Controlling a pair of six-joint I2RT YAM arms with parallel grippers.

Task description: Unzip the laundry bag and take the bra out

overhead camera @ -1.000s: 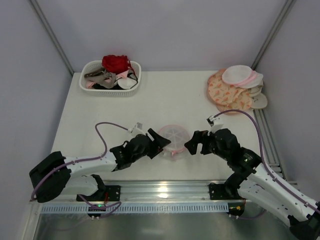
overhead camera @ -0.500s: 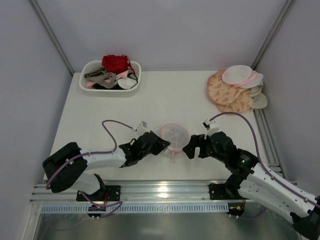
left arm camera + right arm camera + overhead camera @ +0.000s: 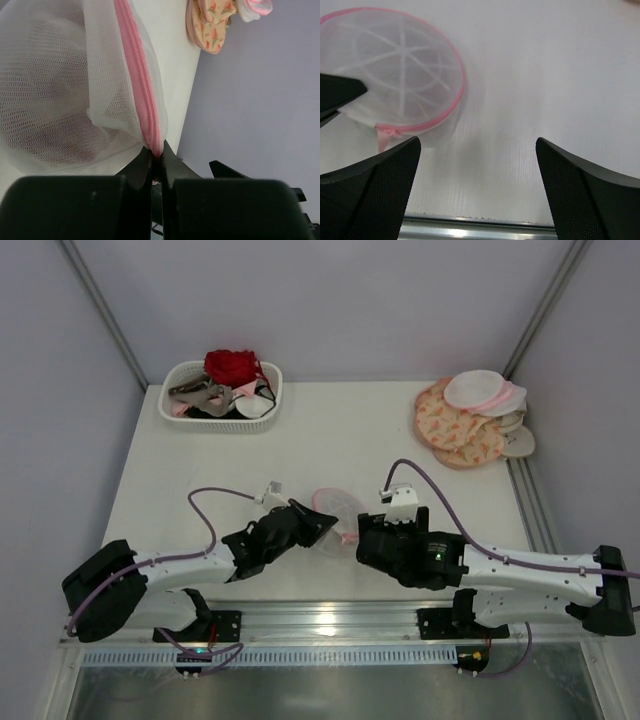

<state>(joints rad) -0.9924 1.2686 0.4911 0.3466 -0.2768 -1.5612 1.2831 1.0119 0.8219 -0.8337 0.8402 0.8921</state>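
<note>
The laundry bag (image 3: 335,508), a small round pouch of white mesh with a pink zipper rim, sits tilted at the table's front centre. My left gripper (image 3: 318,527) is shut on the bag's left edge. In the left wrist view its jaws (image 3: 156,156) pinch the pink zipper (image 3: 142,90) where it meets the mesh (image 3: 55,100). My right gripper (image 3: 362,538) is just right of the bag, open and empty. In the right wrist view this gripper (image 3: 477,185) hovers over bare table, with the bag (image 3: 395,75) and its pink tab (image 3: 385,136) up to the left. The bra is hidden.
A white slotted basket (image 3: 222,392) of clothes, with a red garment on top, stands at the back left. A stack of peach-patterned pouches (image 3: 470,420) lies at the back right. A metal rail (image 3: 320,620) runs along the table's front edge.
My left gripper has shut on the bag's zipper rim, and the bag has tipped up and shifted slightly left. The right gripper has turned almost in place, close beside the bag.
</note>
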